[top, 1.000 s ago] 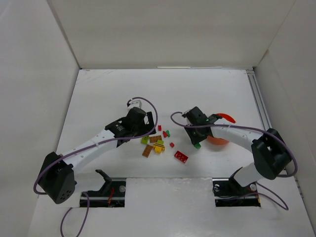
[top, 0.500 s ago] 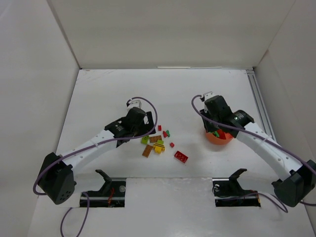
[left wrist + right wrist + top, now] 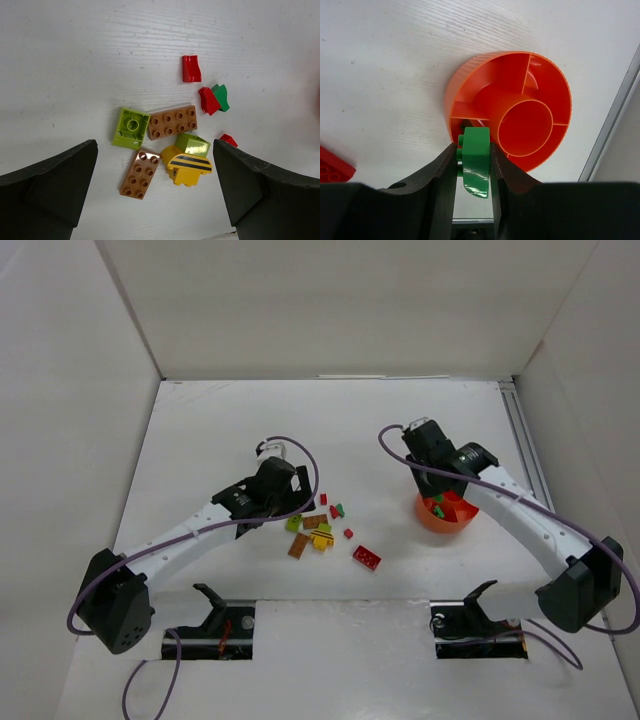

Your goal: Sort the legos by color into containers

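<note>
The legos lie in a loose pile (image 3: 320, 525) at mid table: lime (image 3: 131, 128), two orange-brown plates (image 3: 172, 121), a yellow piece (image 3: 187, 167), red (image 3: 191, 68) and green (image 3: 220, 96) bits. A red brick (image 3: 366, 558) lies apart, nearer the front. My left gripper (image 3: 296, 510) is open and empty just left of the pile, its jaws wide either side of it (image 3: 155, 185). My right gripper (image 3: 438, 504) is shut on a green lego (image 3: 475, 159), held over the near rim of the divided orange-red bowl (image 3: 470, 85), which also shows in the top view (image 3: 462, 522).
White walls close in the table on the left, back and right. A metal rail (image 3: 525, 455) runs along the right edge beside the bowl. The red brick's corner shows at the left edge of the right wrist view (image 3: 332, 167).
My right arm has swung from beside the pile out to the right and now holds the green lego over the bowl. The left arm has not moved.
</note>
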